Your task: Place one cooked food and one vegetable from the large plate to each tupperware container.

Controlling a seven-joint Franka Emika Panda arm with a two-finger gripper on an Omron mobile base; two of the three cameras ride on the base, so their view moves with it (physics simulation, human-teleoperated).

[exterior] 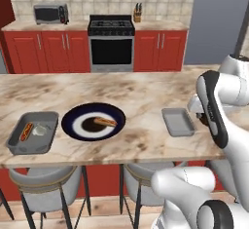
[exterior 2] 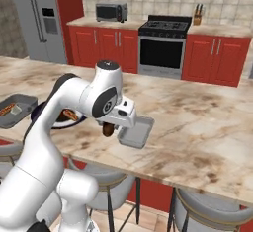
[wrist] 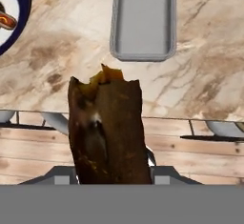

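Note:
My gripper [exterior 2: 108,129] is shut on a dark brown sweet potato [wrist: 107,131] with orange flesh at its broken top. It hangs above the counter's front edge, just short of the empty right tupperware container [exterior: 178,122], which lies ahead in the hand view [wrist: 143,20]. The large plate [exterior: 73,125] with its navy rim sits mid-counter and holds a hot dog [exterior: 105,122]. At the far left, the other tupperware container [exterior: 19,143] holds a hot dog [exterior: 26,131] and a pale item [exterior: 39,130]. In the left base view my own arm hides most of the gripper.
The marble counter [exterior: 136,91] runs wide behind the plate and tubs. Grey bar stools [exterior: 46,184] stand under its front edge. Red cabinets, a stove [exterior: 111,43] and a microwave [exterior: 50,14] line the back wall; a fridge [exterior 2: 39,19] stands at the far left.

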